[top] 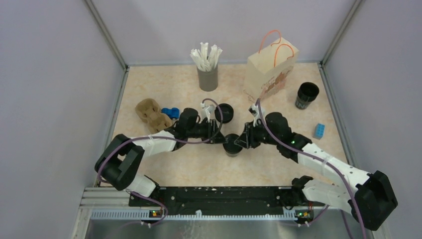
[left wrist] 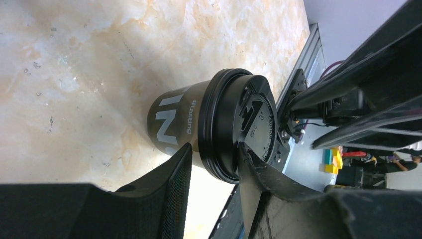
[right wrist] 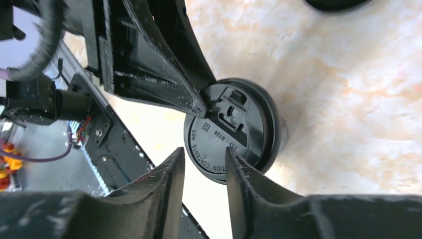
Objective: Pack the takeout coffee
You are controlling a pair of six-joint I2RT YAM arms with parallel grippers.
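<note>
The takeout coffee (top: pixel 232 145) is a black cup with pale print (left wrist: pixel 171 122), standing mid-table with a black lid (right wrist: pixel 234 132) on it. My left gripper (top: pixel 222 141) comes in from the left and is part open around the lid's rim (left wrist: pixel 215 148): one finger sits under the rim against the cup wall, the other presses on the lid's top. The right wrist view shows that upper left finger (right wrist: pixel 174 89) resting on the lid. My right gripper (top: pixel 242 143) reaches in from the right with jaws apart (right wrist: pixel 204 152): one fingertip (right wrist: pixel 234 159) is over the lid's edge, the other is off to the side.
A second black cup (top: pixel 306 94) without a lid stands at the right. A paper bag (top: pixel 271 67) with orange handles is at the back, a grey straw holder (top: pixel 207 74) to its left. A flat black lid (top: pixel 225 113), a brown cup carrier (top: pixel 152 114) and a blue block (top: pixel 319 130) lie nearby.
</note>
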